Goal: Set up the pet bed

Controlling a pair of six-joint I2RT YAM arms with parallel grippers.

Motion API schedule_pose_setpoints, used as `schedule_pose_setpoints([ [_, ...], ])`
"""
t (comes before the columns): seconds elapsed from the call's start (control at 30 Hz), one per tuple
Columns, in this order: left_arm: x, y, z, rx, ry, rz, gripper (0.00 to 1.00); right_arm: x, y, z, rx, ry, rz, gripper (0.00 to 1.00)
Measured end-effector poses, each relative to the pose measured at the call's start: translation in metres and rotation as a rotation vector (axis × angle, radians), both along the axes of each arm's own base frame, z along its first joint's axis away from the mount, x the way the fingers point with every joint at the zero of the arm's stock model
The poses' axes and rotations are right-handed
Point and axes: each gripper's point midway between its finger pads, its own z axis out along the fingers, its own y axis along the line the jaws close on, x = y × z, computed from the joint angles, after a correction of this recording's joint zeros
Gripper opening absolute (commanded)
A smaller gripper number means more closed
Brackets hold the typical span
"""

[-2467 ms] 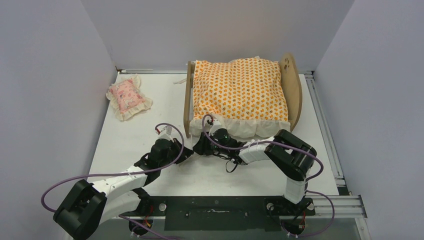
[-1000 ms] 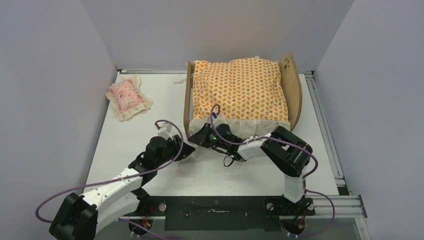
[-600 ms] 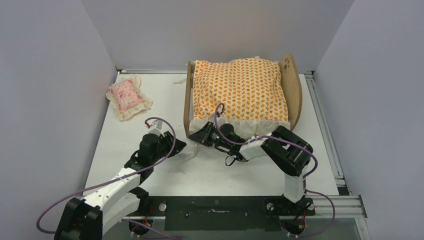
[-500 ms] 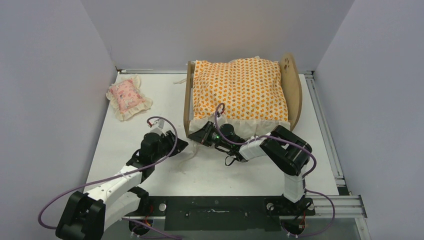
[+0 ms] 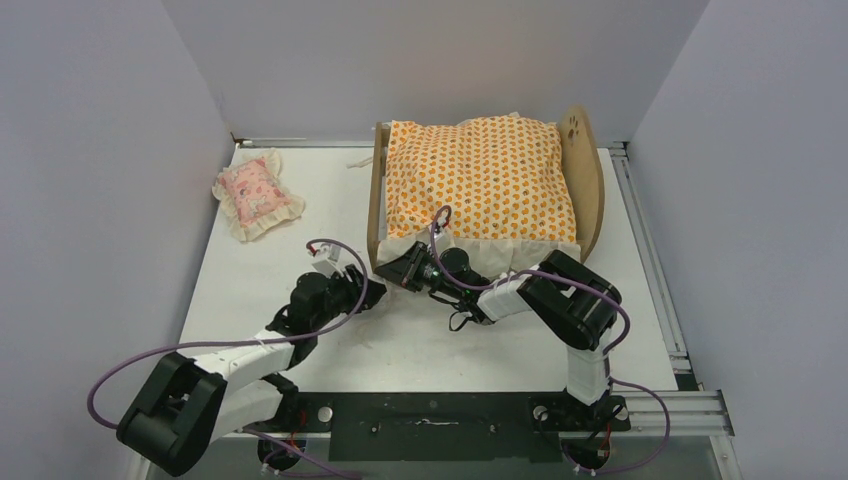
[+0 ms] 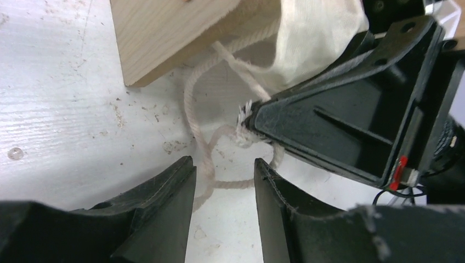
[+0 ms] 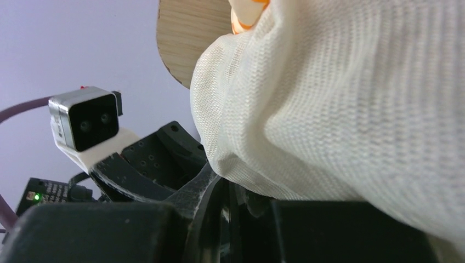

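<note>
The left hand [image 6: 222, 167], its 2 fingers spread, straddles a loop of white cord [image 6: 187, 104] on the worktop [image 6: 66, 126] low in the wrist view, while the right hand [image 6: 251, 119], pressed together, pinches the cord's frayed end just above. The cord runs to the lower-left corner of the pet bed [image 5: 583, 160], upper middle in the overhead view, with the orange cushion [image 5: 480, 180] already in it, so the tie looks unfinished. The pink pillow [image 5: 257, 195] lies at upper left, well apart and not yet placed; both hands crowd that corner, and the cushion's white frill [image 6: 312, 33] overhangs the cord.
</note>
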Motion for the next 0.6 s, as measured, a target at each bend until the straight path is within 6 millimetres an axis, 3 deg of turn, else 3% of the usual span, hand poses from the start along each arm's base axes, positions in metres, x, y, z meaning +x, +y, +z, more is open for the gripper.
schedule_pose_setpoints([
  [0.2, -0.006, -0.005, -0.008, 0.047, -0.063, 0.003, 0.44, 0.001, 0.001, 0.004, 0.026, 0.004, -0.003, 0.05],
  [0.6, 0.014, -0.003, -0.003, 0.041, -0.147, 0.109, 0.41, 0.001, 0.002, 0.007, 0.046, 0.007, -0.005, 0.05],
])
